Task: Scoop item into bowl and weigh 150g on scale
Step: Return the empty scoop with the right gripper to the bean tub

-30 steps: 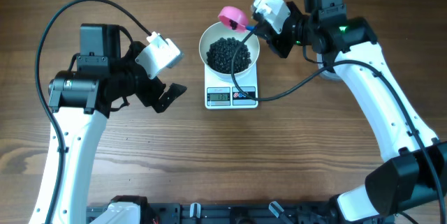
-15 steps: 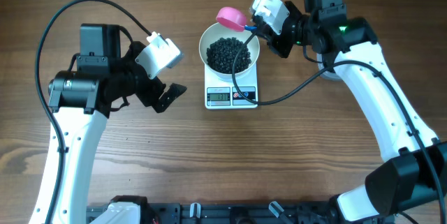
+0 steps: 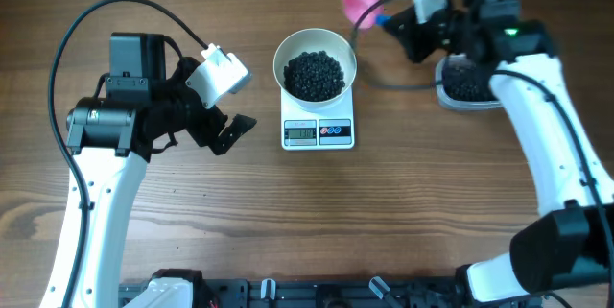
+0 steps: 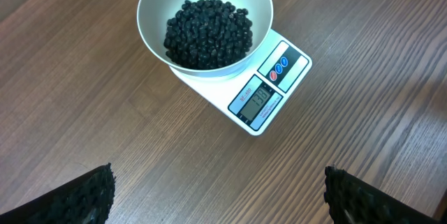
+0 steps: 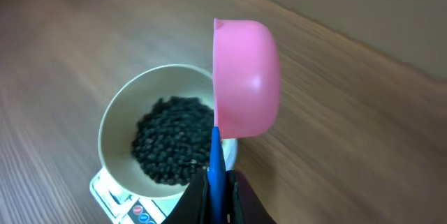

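While the white bowl (image 4: 150, 15) sits squarely on the digital kitchen scale (image 4: 293, 63) with a dark heap of black beans (image 4: 208, 32) inside it, we see the right claw (image 3: 401, 22) clamped tight on the thin blue handle (image 5: 215, 155) of a pink scoop (image 5: 244, 77). It holds the scoop in the air, clear of the bowl's rim on the side toward the clear tub (image 3: 443, 92), where more beans lie. The scoop shows only its rounded back in the wrist view, so we cannot tell whether anything rides in it.

We judge the beans to be small, hard and round — light one by one, quick to roll and scatter, and impossible to pinch. They have to travel in the scoop, mouth up and level, with the hold taken on the handle.

The left claw (image 3: 230, 133) hangs spread to its widest — empty, touching nothing, near the scale's left side. The display (image 4: 260, 98) is clear enough for us to read in the left wrist view.
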You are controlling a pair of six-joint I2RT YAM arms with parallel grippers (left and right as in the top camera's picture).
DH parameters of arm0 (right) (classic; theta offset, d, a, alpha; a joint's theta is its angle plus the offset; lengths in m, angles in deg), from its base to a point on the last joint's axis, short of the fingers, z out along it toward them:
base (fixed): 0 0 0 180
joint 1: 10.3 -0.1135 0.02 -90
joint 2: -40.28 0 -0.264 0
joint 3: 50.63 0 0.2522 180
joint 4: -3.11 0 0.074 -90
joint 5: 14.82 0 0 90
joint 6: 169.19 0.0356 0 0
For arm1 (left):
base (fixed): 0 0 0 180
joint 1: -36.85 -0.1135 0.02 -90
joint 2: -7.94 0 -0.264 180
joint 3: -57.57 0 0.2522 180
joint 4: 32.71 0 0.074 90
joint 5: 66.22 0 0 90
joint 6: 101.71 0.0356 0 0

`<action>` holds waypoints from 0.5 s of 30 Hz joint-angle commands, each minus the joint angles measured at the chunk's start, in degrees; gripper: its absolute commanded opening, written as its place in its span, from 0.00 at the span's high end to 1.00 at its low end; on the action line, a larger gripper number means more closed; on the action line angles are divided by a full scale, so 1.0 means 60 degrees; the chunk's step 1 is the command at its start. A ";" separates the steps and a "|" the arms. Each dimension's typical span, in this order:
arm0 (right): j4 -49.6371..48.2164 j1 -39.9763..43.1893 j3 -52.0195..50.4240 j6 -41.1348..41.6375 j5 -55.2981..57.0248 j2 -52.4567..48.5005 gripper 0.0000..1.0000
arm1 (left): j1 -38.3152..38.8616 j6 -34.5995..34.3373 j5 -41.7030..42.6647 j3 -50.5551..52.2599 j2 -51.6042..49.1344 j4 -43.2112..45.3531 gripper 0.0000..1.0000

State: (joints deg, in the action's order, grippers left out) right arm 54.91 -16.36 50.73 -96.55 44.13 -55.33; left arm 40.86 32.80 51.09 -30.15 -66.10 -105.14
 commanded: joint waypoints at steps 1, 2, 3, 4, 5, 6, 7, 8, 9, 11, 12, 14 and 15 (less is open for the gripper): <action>0.0233 0.1075 0.0240 0.2182 -0.0189 0.0761 0.96 | 0.0000 -0.0055 0.0044 0.0084 -0.0036 0.0018 0.00; 0.0401 0.1381 0.0240 0.2211 -0.0178 0.0852 0.96 | 0.0000 -0.0055 0.0044 0.0084 -0.0036 0.0018 0.00; 0.0612 0.1657 0.0240 0.2211 -0.0095 0.0907 0.96 | 0.0000 -0.0058 0.0044 0.0084 -0.0036 0.0022 0.00; 0.0998 0.2029 0.0240 0.2211 0.0135 0.0943 0.96 | 0.0000 -0.0058 0.0044 0.0084 -0.0036 0.0018 0.00; 0.1330 0.2251 0.0240 0.2208 0.0342 0.0954 0.96 | 0.0000 -0.0055 0.0044 0.0084 -0.0036 0.0022 0.00; 0.1672 0.2455 0.0240 0.2193 0.0616 0.0954 0.96 | 0.0000 -0.0055 0.0044 0.0084 -0.0036 0.0018 0.00; 0.2044 0.2630 0.0240 0.2058 0.0911 0.0954 0.96 | 0.0000 -0.0055 0.0044 0.0084 -0.0036 0.0022 0.00; 0.2452 0.2805 0.0240 0.1763 0.1279 0.0954 0.96 | 0.0000 -0.0055 0.0044 0.0084 -0.0036 0.0022 0.00; 0.2790 0.2929 0.0240 0.1530 0.1745 0.0954 0.96 | 0.0000 -0.0058 0.0044 0.0084 -0.0036 0.0018 0.00; 0.3253 0.3064 0.0197 0.1384 0.2805 0.0954 0.96 | 0.0000 -0.0058 0.0044 0.0084 -0.0036 0.0022 0.00; 0.3377 0.3082 0.0153 0.1384 0.3242 0.0954 0.96 | 0.0000 -0.0058 0.0044 0.0084 -0.0036 0.0018 0.00; 0.3537 0.3078 -0.0044 0.1377 0.4211 0.0903 0.96 | 0.0000 -0.0055 0.0044 0.0084 -0.0036 0.0022 0.00; 0.3566 0.3078 -0.0142 0.1330 0.4422 0.0845 0.96 | 0.0000 -0.0055 0.0047 0.0084 -0.0036 0.0018 0.00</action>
State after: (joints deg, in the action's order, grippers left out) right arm 75.70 1.98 51.03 -87.02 60.30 -50.56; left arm 40.86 32.80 51.11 -30.15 -66.10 -105.14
